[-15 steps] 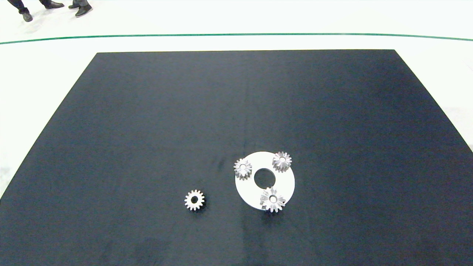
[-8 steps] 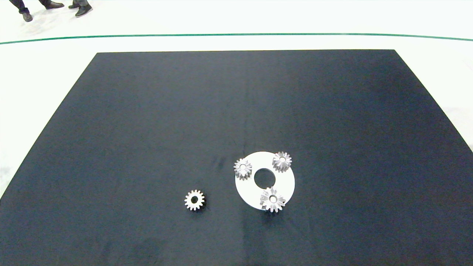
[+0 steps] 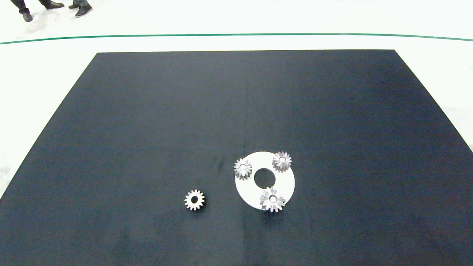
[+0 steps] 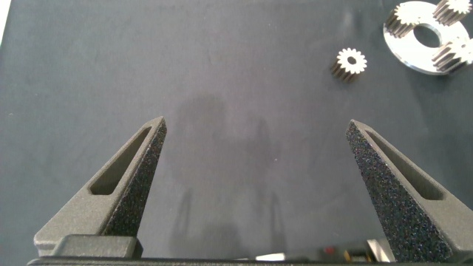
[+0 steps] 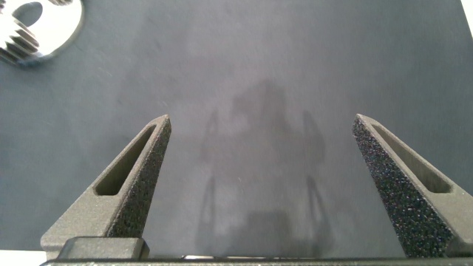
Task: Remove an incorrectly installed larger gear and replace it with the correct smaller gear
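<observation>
From above, neither arm is over the black mat. A flat white round plate with a centre hole lies near the mat's front edge, and three silver gears sit on it. The larger gear, the widest silver metal gear with long pointed teeth and a small centre hole, is on the plate's near rim. Two smaller star-like silver gears sit at the plate's left and far-right edges. The smaller gear, a silver metal gear with short blunt teeth and a wide centre hole, lies flat on the mat, apart from the plate on its left. That makes four gears in all: three star-like, one short-toothed. Two people's dark shoes show at the far left corner

In the left wrist view, the left gripper hangs above bare mat with its grey fingers spread wide and nothing between them. The loose smaller gear and the plate lie well ahead of it

In the right wrist view, the right gripper is likewise spread and empty over bare mat, with only an edge of the plate visible

The removal has not begun. The right gripper probably sits closer to the larger gear. It should descend centred on it, close across opposite teeth, and lift straight up so the neighbouring gears and the plate stay put
</observation>
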You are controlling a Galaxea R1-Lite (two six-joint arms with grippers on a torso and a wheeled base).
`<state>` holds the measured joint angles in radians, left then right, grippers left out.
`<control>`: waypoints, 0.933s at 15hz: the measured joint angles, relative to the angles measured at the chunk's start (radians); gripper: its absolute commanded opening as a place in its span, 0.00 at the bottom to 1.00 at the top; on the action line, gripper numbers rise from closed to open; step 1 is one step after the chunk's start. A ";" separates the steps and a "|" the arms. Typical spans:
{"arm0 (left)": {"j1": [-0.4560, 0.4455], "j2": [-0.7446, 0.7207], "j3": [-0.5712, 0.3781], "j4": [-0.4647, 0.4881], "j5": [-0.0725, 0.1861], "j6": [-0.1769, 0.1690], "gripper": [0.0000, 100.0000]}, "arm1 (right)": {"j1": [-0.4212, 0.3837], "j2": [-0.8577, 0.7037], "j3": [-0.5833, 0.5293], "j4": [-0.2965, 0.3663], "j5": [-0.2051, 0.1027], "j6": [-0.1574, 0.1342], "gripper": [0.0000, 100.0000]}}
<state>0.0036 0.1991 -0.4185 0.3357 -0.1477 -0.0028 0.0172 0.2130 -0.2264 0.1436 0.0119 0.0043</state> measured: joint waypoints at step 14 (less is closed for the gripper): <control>-0.054 0.869 -0.921 0.442 0.153 0.012 1.00 | 0.388 0.746 -0.563 0.064 0.008 -0.236 1.00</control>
<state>-0.0500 1.0683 -1.3394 0.7774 0.0057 0.0096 0.4049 0.9587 -0.7894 0.2081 0.0200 -0.2313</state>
